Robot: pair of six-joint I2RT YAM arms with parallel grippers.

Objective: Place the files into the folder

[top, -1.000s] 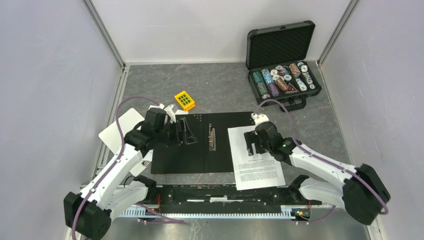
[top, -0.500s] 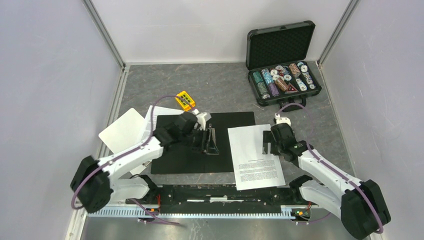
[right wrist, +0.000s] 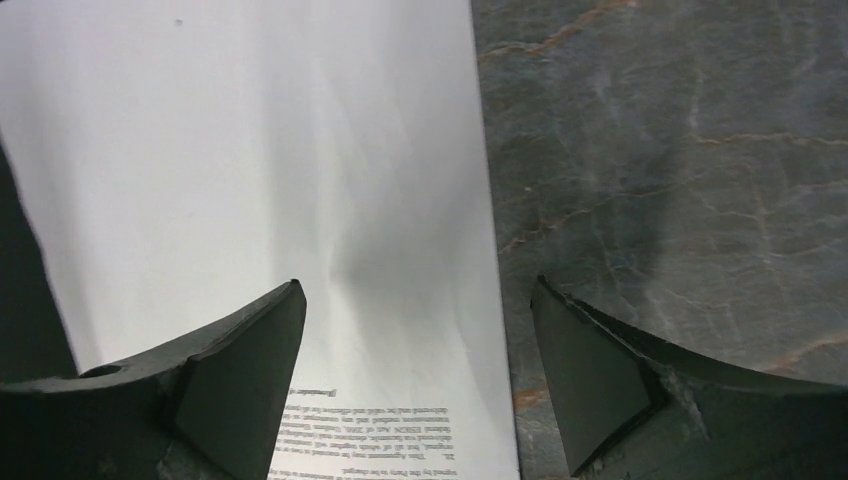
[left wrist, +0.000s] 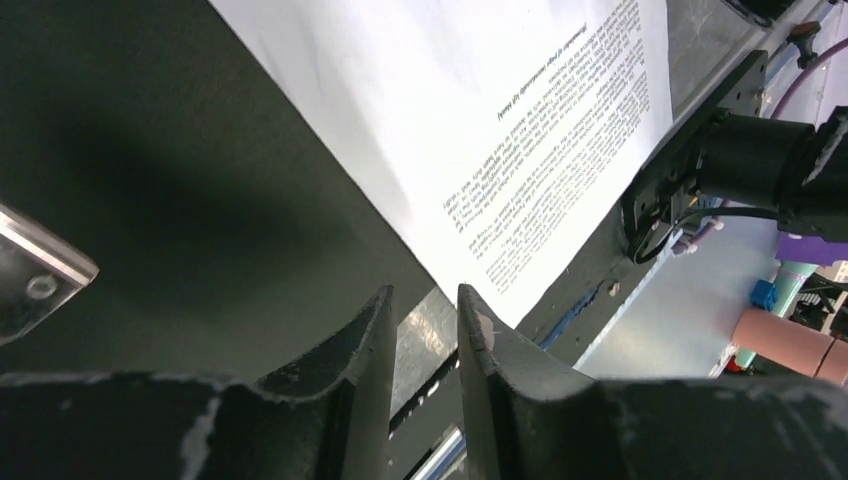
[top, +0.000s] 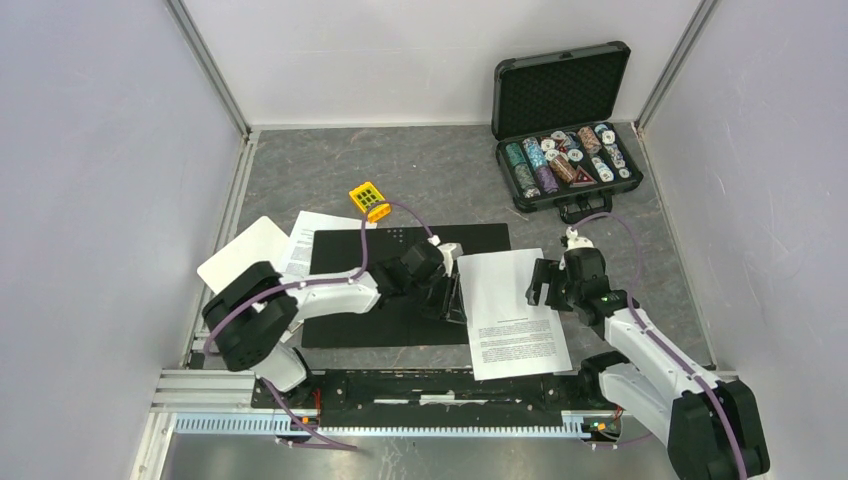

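The folder (top: pixel 365 320) lies open on the table, black inside up; its metal clip is hidden under my left arm. One printed sheet of the files (top: pixel 510 310) rests with its left edge on the folder's right side and the rest on the table. A second sheet (top: pixel 315 232) pokes out at the folder's far left corner. My left gripper (top: pixel 447 290) is low over the folder (left wrist: pixel 150 150) at that sheet's left edge (left wrist: pixel 480 100), its fingers (left wrist: pixel 425 292) a narrow gap apart and empty. My right gripper (top: pixel 548 285) is open (right wrist: pixel 415 285), straddling the sheet's right edge (right wrist: pixel 250 150).
An open black case of poker chips (top: pixel 565 160) stands at the back right. A small yellow block (top: pixel 368 200) lies behind the folder. A white clipboard (top: pixel 240 262) lies by the left wall. The metal rail (top: pixel 400 400) runs along the front edge.
My left gripper has swept right across the open folder, from its left half to the sheet's left edge. My right gripper has shifted right, from over the sheet to its right edge.
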